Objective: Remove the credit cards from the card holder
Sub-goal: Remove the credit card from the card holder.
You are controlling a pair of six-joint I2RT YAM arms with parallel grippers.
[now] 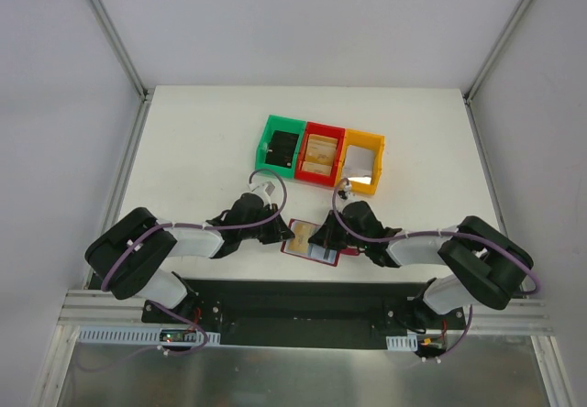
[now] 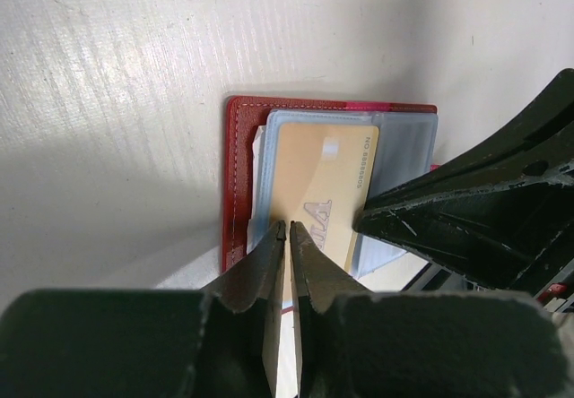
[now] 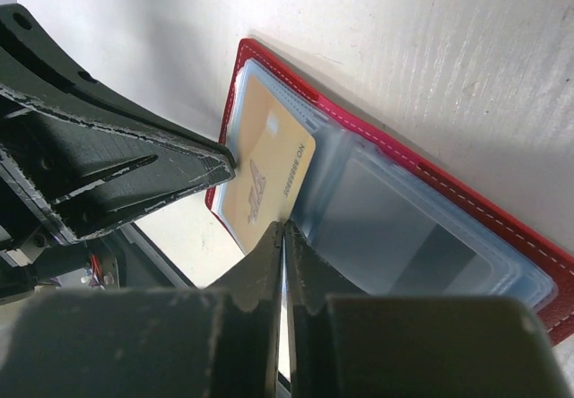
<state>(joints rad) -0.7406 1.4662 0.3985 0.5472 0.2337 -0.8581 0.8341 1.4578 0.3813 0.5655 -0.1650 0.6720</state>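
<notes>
The dark red card holder [image 1: 324, 253] lies open on the table between my two grippers. A gold credit card [image 2: 318, 174] lies slightly askew on its left grey-blue sleeve. My left gripper [image 2: 289, 227] is shut, and its tips rest on the card's near edge with nothing between them. My right gripper [image 3: 283, 226] is also shut. Its tips touch where the gold card [image 3: 265, 160] meets the right sleeve [image 3: 395, 228]. Whether other cards sit in the sleeves is hidden.
Three small bins stand in a row behind the holder: green [image 1: 280, 147], red [image 1: 321, 155] with tan cards inside, and yellow [image 1: 363, 159]. The black base rail [image 1: 293, 297] runs along the table's near edge.
</notes>
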